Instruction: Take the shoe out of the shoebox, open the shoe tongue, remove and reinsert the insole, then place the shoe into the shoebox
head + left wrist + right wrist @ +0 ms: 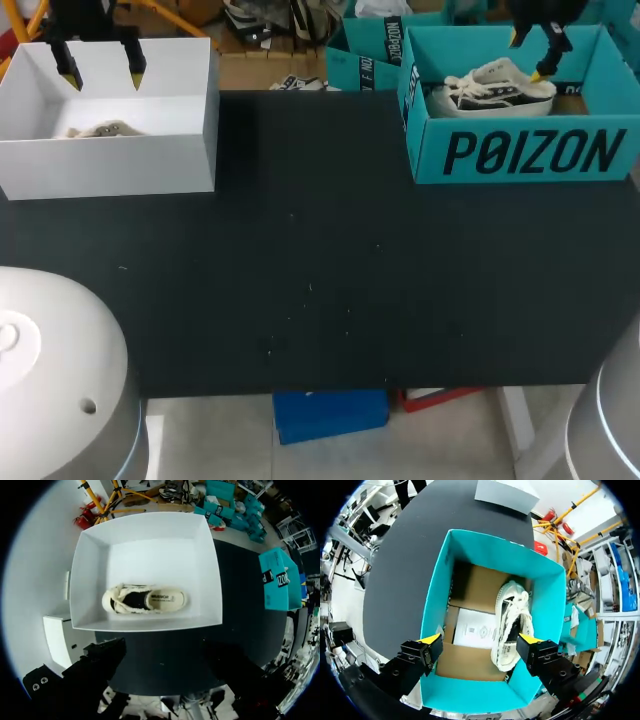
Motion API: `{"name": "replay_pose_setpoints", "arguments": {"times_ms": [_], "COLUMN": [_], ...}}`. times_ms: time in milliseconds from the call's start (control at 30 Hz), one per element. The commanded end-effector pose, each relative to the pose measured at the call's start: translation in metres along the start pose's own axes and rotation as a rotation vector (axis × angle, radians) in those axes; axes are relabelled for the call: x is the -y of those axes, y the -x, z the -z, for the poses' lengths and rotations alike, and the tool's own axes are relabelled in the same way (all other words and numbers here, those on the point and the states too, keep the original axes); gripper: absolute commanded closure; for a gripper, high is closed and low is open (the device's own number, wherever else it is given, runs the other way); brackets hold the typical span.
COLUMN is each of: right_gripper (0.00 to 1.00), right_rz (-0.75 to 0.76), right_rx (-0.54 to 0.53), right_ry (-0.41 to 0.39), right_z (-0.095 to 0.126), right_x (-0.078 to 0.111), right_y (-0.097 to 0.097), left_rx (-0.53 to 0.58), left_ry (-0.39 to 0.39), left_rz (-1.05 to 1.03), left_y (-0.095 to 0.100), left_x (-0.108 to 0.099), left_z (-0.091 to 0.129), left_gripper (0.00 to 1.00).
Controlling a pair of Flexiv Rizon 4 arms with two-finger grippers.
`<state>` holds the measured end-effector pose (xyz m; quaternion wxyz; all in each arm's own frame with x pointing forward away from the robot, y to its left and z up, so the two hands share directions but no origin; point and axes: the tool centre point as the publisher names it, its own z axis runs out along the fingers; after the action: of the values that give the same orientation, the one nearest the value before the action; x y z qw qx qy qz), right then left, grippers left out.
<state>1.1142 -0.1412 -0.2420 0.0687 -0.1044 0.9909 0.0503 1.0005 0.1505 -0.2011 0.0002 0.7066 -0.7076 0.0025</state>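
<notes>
Teal shoebox directly beneath the right gripper, fingers spread wide, clamped on nothing; pale shoe inside, close to one fingertip. Best to centre over the shoe's collar, descend clear of the walls, then close across its width. Left gripper likewise apart, over a white box holding a second shoe. Beneath the grippers: two boxes, two shoes.

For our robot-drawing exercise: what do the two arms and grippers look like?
The left arm and right arm have smooth, rounded grey-white shells. The left gripper and right gripper are black and blocky, with pointed bright yellow fingertips.
</notes>
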Motion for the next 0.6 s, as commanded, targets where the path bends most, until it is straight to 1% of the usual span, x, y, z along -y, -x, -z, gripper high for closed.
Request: {"name": "replay_pose_setpoints", "arguments": {"times_ms": [33,100,200,233,267,300,333,367,400,433,467,500,600], "right_gripper": [0.0,0.0,0.12,0.11,0.15,0.4,0.51,0.48,0.38,0.39,0.46,0.51,0.51], "right_rz": [0.078,0.074,0.087,0.079,0.072,0.07,0.071,0.072,0.068,0.065,0.06,0.056,0.048], "right_rx": [-0.109,-0.113,-0.13,-0.132,-0.134,-0.137,-0.142,-0.145,-0.146,-0.147,-0.15,-0.15,-0.154], "right_ry": [-0.003,-0.013,-0.06,-0.059,-0.065,-0.076,-0.084,-0.085,-0.085,-0.086,-0.092,-0.092,-0.092], "right_z": [-0.019,-0.027,-0.036,-0.039,-0.042,-0.046,-0.049,-0.052,-0.055,-0.058,-0.06,-0.063,-0.074], "right_x": [0.007,0.01,0.015,0.017,0.02,0.022,0.025,0.026,0.027,0.029,0.029,0.03,0.032], "right_y": [0.03,0.033,0.039,0.041,0.042,0.043,0.044,0.045,0.047,0.048,0.049,0.051,0.054], "left_rx": [0.002,0.002,0.002,0.002,0.002,0.002,0.002,0.002,0.002,0.002,0.002,0.002,0.002], "left_ry": [0.002,0.002,0.002,0.002,0.002,0.002,0.002,0.002,0.002,0.002,0.002,0.002,0.002], "left_rz": [0.0,0.0,0.0,0.0,0.0,0.0,0.0,0.0,0.0,0.0,0.0,0.0,0.0], "left_y": [0.0,0.0,0.0,0.0,0.0,0.0,0.0,0.0,0.0,0.0,0.0,0.0,0.0], "left_x": [0.0,0.0,0.0,0.0,0.0,0.0,0.0,0.0,0.0,0.0,0.0,0.0,0.0], "left_z": [0.001,0.001,0.001,0.001,0.001,0.001,0.001,0.001,0.001,0.001,0.001,0.001,0.001], "left_gripper": [0.0,0.0,0.0,0.0,0.0,0.0,0.0,0.0,0.0,0.0,0.0,0.0,0.0]}}
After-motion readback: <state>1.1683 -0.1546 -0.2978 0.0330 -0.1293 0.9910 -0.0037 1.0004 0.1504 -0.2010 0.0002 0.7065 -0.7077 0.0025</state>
